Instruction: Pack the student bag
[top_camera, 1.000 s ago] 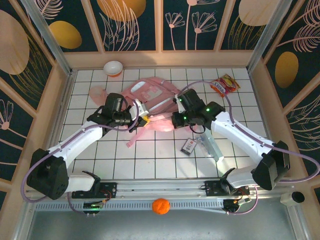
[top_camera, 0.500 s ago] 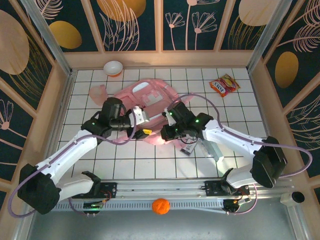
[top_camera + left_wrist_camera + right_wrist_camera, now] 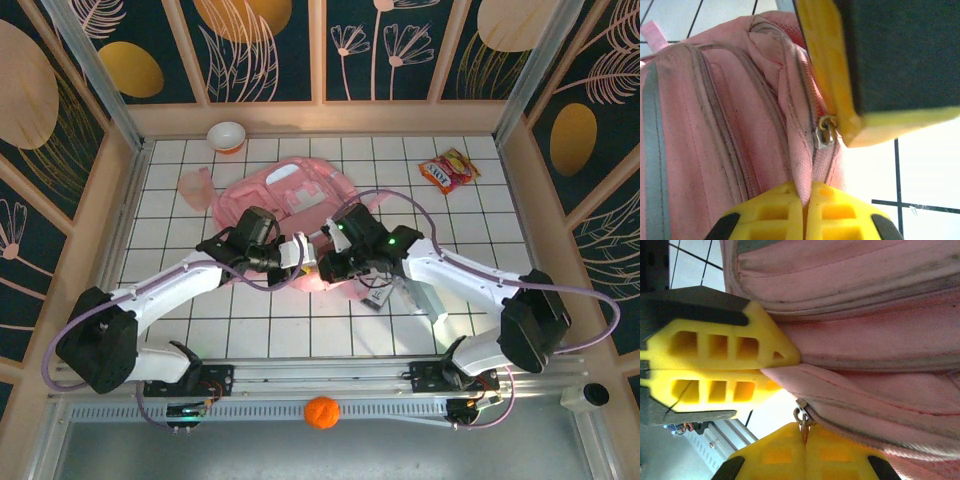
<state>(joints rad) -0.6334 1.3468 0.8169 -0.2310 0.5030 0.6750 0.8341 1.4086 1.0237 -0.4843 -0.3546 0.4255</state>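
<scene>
Clamping a fold of pink fabric, my left gripper has both yellow fingers pressed together on the near edge of the student bag. In the left wrist view the pinched fold rises straight out of the seam between my fingertips, just beside the bag's zipper pull.

My right gripper is likewise clenched. Its fingertips meet on the metal zipper pull, at the same near edge of the bag. In the top view the two grippers, left and right, sit close together at that edge.

The student bag lies flat on the white tiled table, front pockets facing up.

Surrounding items, referenced to the bag:
- translucent pink cup: just beside the bag's far left corner.
- bowl: beyond the bag, further back on the left.
- snack packet: well apart, to the far right.
- small card: near the bag's near right edge.
</scene>
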